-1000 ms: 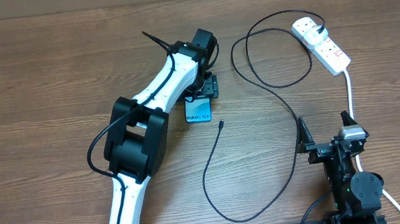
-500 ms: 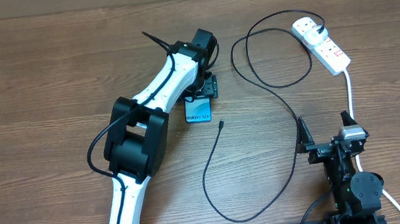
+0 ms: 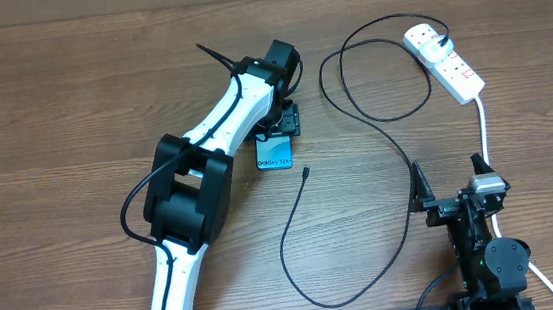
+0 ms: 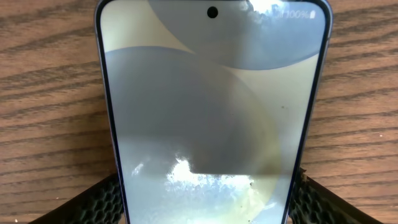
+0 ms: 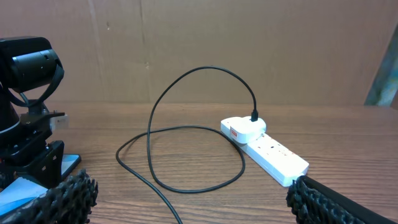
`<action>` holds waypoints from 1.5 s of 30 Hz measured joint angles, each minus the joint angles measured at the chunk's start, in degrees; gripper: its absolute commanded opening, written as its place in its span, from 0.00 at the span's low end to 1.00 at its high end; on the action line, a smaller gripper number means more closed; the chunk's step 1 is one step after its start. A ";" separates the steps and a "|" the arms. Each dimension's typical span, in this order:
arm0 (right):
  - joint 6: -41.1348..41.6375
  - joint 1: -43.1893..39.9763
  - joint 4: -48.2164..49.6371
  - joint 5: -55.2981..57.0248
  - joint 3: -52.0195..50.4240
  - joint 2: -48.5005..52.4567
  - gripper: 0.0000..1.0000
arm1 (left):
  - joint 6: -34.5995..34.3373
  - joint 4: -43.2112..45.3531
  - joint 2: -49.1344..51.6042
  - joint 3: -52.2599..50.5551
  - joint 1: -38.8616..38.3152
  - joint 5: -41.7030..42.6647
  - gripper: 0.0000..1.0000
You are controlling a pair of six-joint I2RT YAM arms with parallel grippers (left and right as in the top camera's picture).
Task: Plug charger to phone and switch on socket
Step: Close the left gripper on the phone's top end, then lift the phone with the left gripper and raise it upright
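Note:
The phone (image 3: 274, 153) lies flat on the wooden table with its "Galaxy S24" edge toward the front. It fills the left wrist view (image 4: 211, 112). My left gripper (image 3: 280, 125) straddles it, with one finger beside each long edge (image 4: 208, 205). The charger is a thin black cable (image 3: 396, 140). Its small connector tip (image 3: 304, 173) lies loose just right of the phone, and its white plug (image 3: 424, 37) sits in the socket (image 3: 455, 67) at the back right. My right gripper (image 3: 450, 188) is wide open and empty at the front right (image 5: 189, 205), facing the socket (image 5: 273, 152).
The thick white cord (image 3: 483, 127) runs from the socket toward the front, past the right arm. The black cable loops across the table between the two arms (image 5: 186, 168). A cardboard wall (image 5: 249, 43) stands behind the table.

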 measured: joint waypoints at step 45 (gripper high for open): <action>-0.02 0.00 0.00 0.00 0.00 0.00 1.00 | -0.26 -16.92 1.70 9.33 2.05 17.11 0.67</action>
